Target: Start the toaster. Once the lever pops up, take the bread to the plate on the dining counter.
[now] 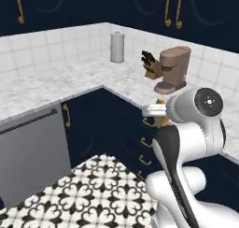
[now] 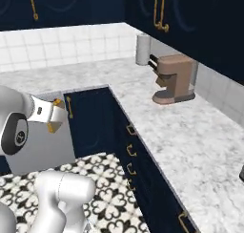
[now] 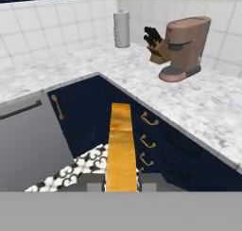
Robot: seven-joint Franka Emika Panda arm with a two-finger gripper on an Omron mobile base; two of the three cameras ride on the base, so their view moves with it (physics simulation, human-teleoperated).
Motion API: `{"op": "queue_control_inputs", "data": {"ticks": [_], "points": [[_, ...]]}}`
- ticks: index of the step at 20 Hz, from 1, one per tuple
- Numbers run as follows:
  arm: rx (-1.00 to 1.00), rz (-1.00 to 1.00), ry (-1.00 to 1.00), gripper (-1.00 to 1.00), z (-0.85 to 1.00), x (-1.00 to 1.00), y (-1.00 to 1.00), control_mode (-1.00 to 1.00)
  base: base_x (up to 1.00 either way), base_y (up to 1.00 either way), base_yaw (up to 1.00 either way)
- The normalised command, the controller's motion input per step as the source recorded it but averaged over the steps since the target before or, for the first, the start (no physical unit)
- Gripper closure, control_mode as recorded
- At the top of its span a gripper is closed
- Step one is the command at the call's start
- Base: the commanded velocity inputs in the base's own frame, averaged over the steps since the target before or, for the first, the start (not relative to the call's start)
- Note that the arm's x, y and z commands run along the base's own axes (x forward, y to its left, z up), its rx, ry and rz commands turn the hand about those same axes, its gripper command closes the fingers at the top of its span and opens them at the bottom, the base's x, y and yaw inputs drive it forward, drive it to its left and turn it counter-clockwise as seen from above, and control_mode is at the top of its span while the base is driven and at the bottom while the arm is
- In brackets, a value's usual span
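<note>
Here | pincer (image 3: 121, 186) grips bread (image 3: 120, 145) edge-on | right base: bread corner (image 2: 56, 116) past wrist

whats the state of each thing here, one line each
bread: held edge-on in the gripper, in the air above the floor
gripper: shut on the bread
coffee machine: upright on the counter
knife block: on the counter beside the coffee machine, knives in it
paper towel roll: standing upright in the corner
dishwasher: door shut
drawers: shut
</note>
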Motion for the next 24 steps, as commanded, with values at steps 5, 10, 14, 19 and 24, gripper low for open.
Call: {"op": "queue_control_inputs", "data": {"ticks": [5,10,14,19,24], "points": [[0.00,0.00,0.00,1.00,0.00,0.00,0.00,1.00,-0.07,0.00,1.00],[0.00,0.00,0.00,1.00,0.00,0.00,0.00,1.00,-0.06,0.00,1.00],[0.00,0.00,0.00,1.00,0.00,0.00,0.00,1.00,-0.06,0.00,1.00],[0.00,0.00,0.00,1.00,0.00,0.00,0.00,1.00,-0.04,0.00,1.00],[0.00,0.00,0.00,1.00,0.00,0.00,0.00,1.00,0.00,0.00,1.00]]}}
